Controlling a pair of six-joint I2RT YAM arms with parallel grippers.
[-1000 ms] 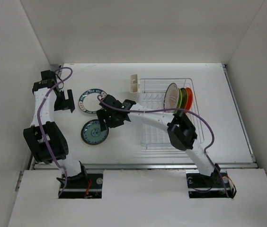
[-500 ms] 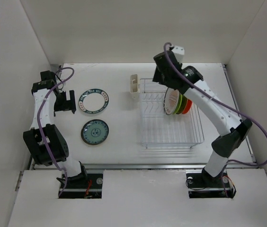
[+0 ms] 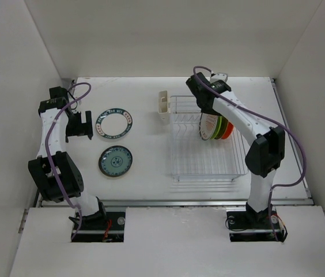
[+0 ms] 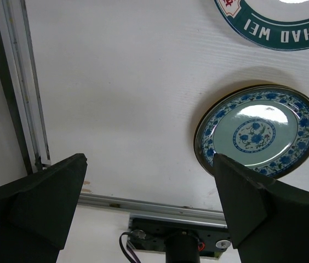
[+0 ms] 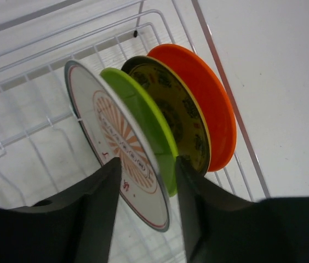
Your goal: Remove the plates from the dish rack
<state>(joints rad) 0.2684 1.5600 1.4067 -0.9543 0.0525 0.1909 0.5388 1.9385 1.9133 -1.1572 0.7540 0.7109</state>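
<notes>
The wire dish rack (image 3: pixel 208 156) holds several upright plates: white with orange centre (image 5: pixel 116 148), lime green (image 5: pixel 143 120), yellow patterned (image 5: pixel 176 115) and orange (image 5: pixel 209 98). My right gripper (image 5: pixel 148 183) is closing right over them, its fingers astride the rims of the white and lime green plates; it also shows in the top view (image 3: pixel 204 107). On the table to the left lie the white plate with dark teal rim (image 3: pixel 114 124) and the teal patterned plate (image 3: pixel 115 161). My left gripper (image 3: pixel 82 124) is open and empty beside the teal-rimmed plate.
A cream plastic cup (image 3: pixel 163 104) hangs on the rack's far left corner. White walls close in the table on three sides. A metal rail (image 4: pixel 28 87) runs along the table's left edge near my left gripper.
My right arm has swung from beside the teal patterned plate over to the rack and risen over the upright plates. The left arm has not moved.
</notes>
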